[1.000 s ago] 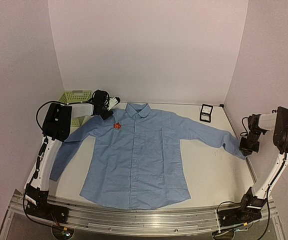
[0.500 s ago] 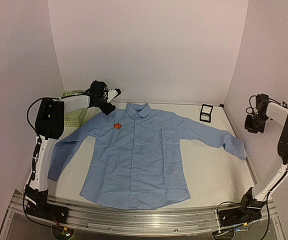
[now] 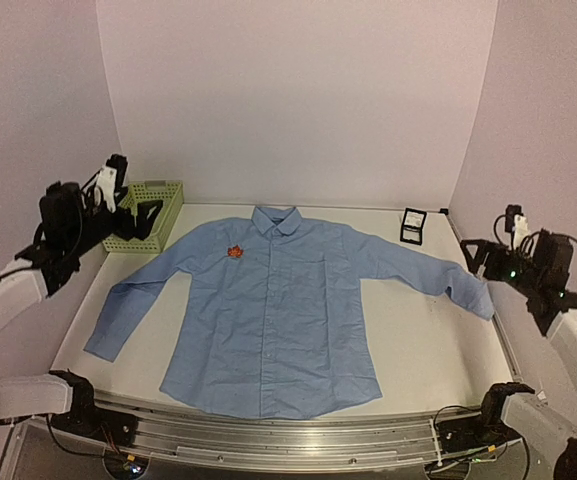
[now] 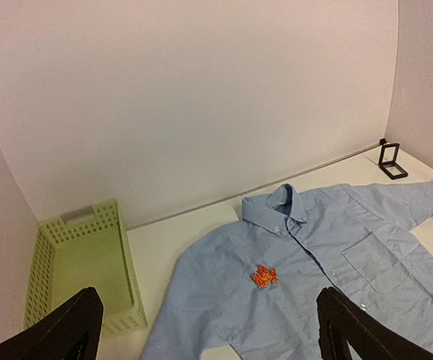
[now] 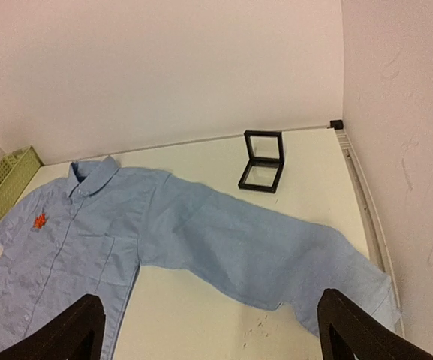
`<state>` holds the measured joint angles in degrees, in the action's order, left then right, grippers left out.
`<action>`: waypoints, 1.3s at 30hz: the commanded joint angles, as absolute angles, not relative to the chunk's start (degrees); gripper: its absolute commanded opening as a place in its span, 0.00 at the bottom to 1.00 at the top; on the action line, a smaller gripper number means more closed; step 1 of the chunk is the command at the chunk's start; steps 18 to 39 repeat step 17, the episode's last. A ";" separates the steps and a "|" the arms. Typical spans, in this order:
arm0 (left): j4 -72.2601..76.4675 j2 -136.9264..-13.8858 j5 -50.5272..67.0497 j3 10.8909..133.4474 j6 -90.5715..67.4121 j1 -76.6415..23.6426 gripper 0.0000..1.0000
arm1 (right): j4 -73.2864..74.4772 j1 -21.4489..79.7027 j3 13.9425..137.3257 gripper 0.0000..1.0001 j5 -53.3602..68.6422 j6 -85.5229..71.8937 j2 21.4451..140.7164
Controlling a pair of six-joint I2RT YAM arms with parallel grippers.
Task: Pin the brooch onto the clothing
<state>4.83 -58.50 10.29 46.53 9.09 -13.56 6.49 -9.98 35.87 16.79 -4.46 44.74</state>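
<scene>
The tiny orange-red brooch (image 3: 235, 251) sits on the light blue button-up shirt (image 3: 278, 330). It is on the chest, just below the collar and left of the button row in the top view. The shirt lies flat on the white counter (image 3: 438, 350).

The left jaws are spread wide with nothing between them. They are at the left of the top view, by the pale green plastic basket (image 3: 163, 188). The right jaws are spread wide and empty too. They are at the right edge, near the cuff of one sleeve but not touching it. Both are well apart from the brooch.

What could go wrong? I cannot see if the pin goes through the cloth. If the brooch only rests there, I think a tug on the shirt could make it slide off. The right jaws worry me most: if they dip, they could catch that cuff and drag the whole shirt.

The shirt's collar points to the top of the picture and its hem to the bottom. So its long line runs up and down, with a sleeve out to each side. The brooch is too small to say which way it points.
</scene>
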 commanded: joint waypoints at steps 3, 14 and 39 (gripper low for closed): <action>14.33 -42.58 -3.96 22.02 -4.81 -13.25 0.99 | -19.02 -10.17 12.48 0.98 17.66 -5.05 28.54; 15.01 -34.40 -10.00 9.63 -9.46 -9.24 0.89 | -23.47 -10.15 3.88 0.98 7.23 -7.62 27.49; 14.92 -34.06 -9.42 9.26 -10.29 -9.23 0.89 | -23.44 -10.19 2.57 0.98 6.78 -7.73 25.07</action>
